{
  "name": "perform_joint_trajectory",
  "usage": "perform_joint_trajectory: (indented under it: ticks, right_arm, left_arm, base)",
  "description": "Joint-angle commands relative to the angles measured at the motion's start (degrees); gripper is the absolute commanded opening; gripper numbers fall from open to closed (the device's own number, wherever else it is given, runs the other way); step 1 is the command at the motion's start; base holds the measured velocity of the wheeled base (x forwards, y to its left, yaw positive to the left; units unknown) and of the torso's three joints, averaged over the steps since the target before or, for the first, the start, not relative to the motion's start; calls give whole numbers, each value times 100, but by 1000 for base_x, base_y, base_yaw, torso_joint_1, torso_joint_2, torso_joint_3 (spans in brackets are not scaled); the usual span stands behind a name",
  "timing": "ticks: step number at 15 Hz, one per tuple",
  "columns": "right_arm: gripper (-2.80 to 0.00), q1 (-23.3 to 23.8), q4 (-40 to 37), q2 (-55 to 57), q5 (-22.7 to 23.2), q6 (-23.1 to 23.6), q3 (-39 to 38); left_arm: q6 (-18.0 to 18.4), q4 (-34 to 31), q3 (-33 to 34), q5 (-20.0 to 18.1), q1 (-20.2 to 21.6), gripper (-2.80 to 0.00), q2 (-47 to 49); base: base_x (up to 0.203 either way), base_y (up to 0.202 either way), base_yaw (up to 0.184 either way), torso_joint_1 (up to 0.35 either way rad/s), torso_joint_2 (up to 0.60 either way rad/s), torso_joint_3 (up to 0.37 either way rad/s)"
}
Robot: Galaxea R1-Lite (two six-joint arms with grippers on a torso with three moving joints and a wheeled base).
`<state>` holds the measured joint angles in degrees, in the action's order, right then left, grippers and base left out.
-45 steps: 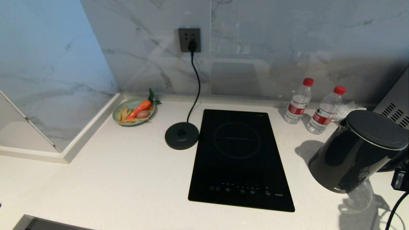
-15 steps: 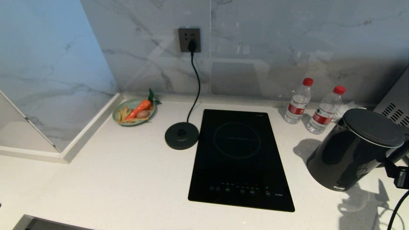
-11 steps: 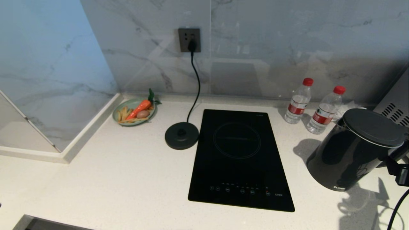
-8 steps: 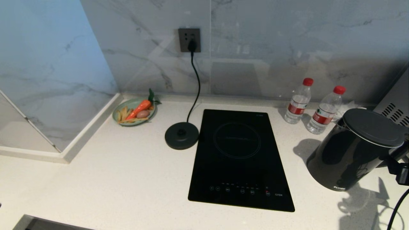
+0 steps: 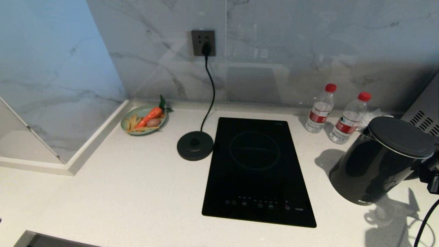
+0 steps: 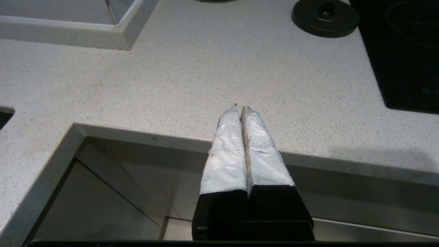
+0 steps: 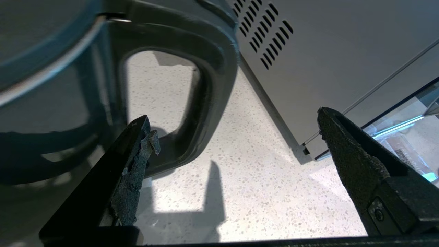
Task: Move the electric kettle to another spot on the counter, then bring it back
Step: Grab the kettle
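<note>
The electric kettle (image 5: 377,164), a glossy black jug with a flat lid, stands upright on the white speckled counter (image 5: 137,192) at the far right. In the right wrist view its loop handle (image 7: 219,68) is close ahead. My right gripper (image 7: 233,116) is open just behind that handle. One finger (image 7: 133,154) lies beside the handle's lower bend, and part of the handle's loop shows with the counter between the two fingers. In the head view only a bit of this gripper (image 5: 432,178) shows at the right edge. My left gripper (image 6: 240,108) is shut and empty, parked over the counter's front edge.
The round black power base (image 5: 195,145) with its cord sits left of the black cooktop (image 5: 257,171). Two water bottles (image 5: 320,109) (image 5: 349,118) stand behind the kettle. A grey vented appliance (image 7: 325,51) is close on its right. A green plate (image 5: 125,125) of toy food sits at the back left.
Three seconds ago the kettle was already upright in almost the same place; it now stands still. In the last second the right gripper has drawn back slightly at the right edge.
</note>
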<state>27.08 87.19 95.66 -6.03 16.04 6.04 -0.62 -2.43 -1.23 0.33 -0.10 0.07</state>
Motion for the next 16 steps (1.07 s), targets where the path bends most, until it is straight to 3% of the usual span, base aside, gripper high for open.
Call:
perform_joint_trajectory:
  ticks: [1, 16]
  right_arm:
    - [0, 54, 48, 162, -4, 13, 90]
    - [0, -1, 48, 419, 5, 127, 594]
  left_arm:
    - [1, -4, 0, 2, 1, -280, 2]
    - [-8, -4, 0, 2, 1, -280, 2]
  base:
    - [0, 0, 0, 0, 0, 0]
    - [0, 0, 0, 0, 0, 0]
